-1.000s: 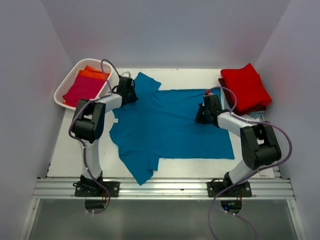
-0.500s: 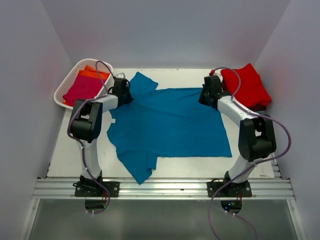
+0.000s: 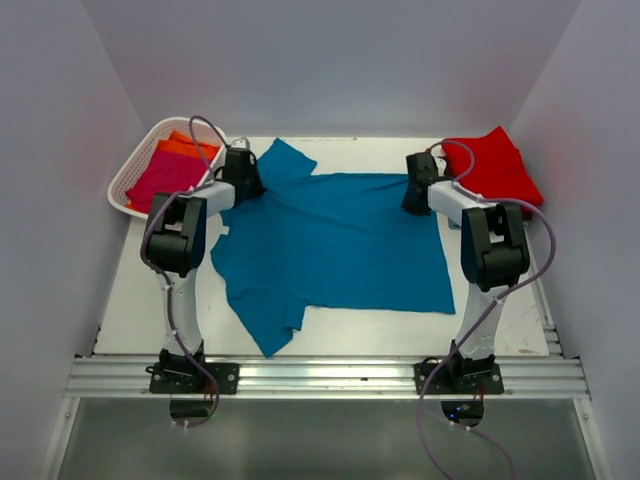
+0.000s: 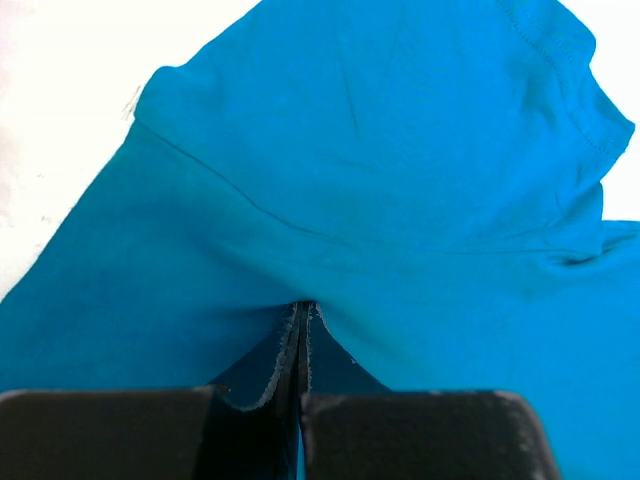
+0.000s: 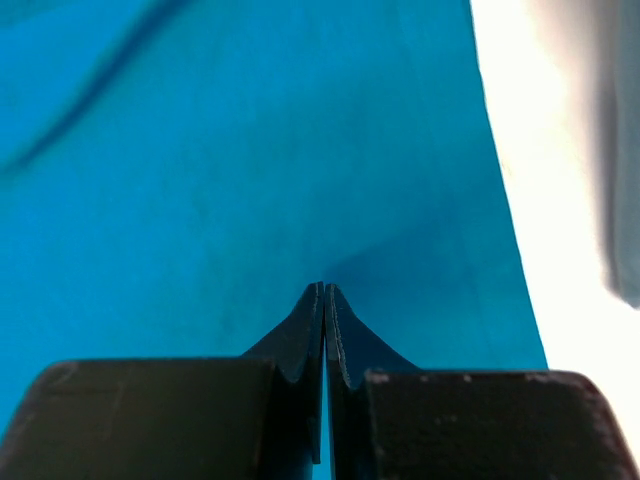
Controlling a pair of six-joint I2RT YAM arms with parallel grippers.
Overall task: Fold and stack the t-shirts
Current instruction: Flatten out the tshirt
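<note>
Your left gripper (image 4: 301, 315) is pinched fully closed on a small ridge of the teal t-shirt (image 3: 330, 245). The cloth puckers up between its tips, near a seam at the shirt's 10 o'clock corner. Your right gripper (image 5: 324, 295) is clamped closed in the same way, with teal cloth nipped between its tips. It sits at the shirt's 2 o'clock corner, just inside the straight edge where the bare desk (image 3: 140, 300) begins.

From above, the teal t-shirt lies spread across the middle of the desk, mostly flat. One sleeve points toward 11 o'clock and the other toward 7 o'clock.

At 10 o'clock on the desk is the white basket (image 3: 128, 168), which holds a magenta t-shirt (image 3: 165, 182) with an orange t-shirt (image 3: 186, 148) behind it. At 2 o'clock a folded red t-shirt (image 3: 497, 172) lies just beside your right arm, apart from the teal one.
</note>
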